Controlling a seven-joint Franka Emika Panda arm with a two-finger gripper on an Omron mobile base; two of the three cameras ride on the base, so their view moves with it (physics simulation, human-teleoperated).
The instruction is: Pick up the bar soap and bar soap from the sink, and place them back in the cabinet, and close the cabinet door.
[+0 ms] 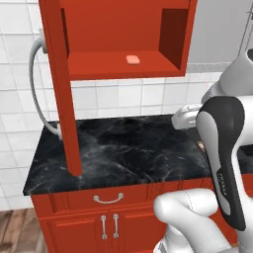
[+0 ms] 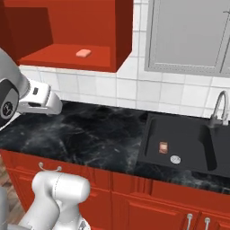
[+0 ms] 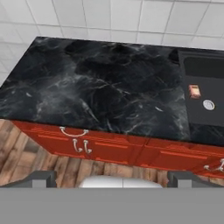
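right base view: pink soap (image 2: 83, 53) on cabinet (image 2: 67, 27) shelf, brown soap (image 2: 163, 147) in sink (image 2: 188, 146) nr drain; jaws apart, empty.

We find no text, label, brand or number that we can read anywhere. On the dark cover of the arm (image 1: 223, 163) runs a faint line of small marks, and it is too blurred for us to make out.

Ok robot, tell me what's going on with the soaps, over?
Tool open, empty. Pink bar soap on cabinet shelf; brown bar soap in sink. Cabinet door open. Nothing blocking.
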